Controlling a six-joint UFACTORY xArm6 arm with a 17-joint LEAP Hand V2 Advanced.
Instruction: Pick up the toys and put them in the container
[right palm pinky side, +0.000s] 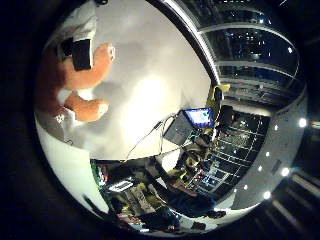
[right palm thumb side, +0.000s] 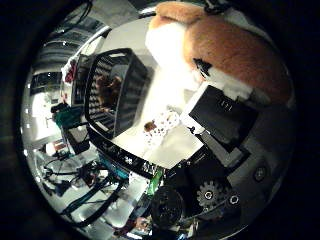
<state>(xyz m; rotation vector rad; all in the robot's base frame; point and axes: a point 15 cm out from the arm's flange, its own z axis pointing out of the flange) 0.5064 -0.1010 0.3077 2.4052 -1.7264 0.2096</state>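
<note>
An orange-brown and white plush toy (right palm thumb side: 235, 55) fills much of the thumb side view, close against the palm. My right hand (right palm thumb side: 225, 115) is shut on it, with a black and white finger pressed to its side. The plush's legs (right palm pinky side: 85, 107) hang above the white table (right palm pinky side: 150, 90), and another finger (right palm pinky side: 81, 52) crosses them. A black slatted container (right palm thumb side: 132, 85) stands on the table with a brown toy (right palm thumb side: 107, 90) inside. A small white spotted toy (right palm thumb side: 161, 125) lies on the table beside the container.
A lit screen (right palm pinky side: 200, 116) and a dark box (right palm pinky side: 177, 130) sit at the table's edge. Past that edge are cluttered shelves and equipment (right palm pinky side: 150, 195). A teal object (right palm thumb side: 67, 117) lies beyond the container.
</note>
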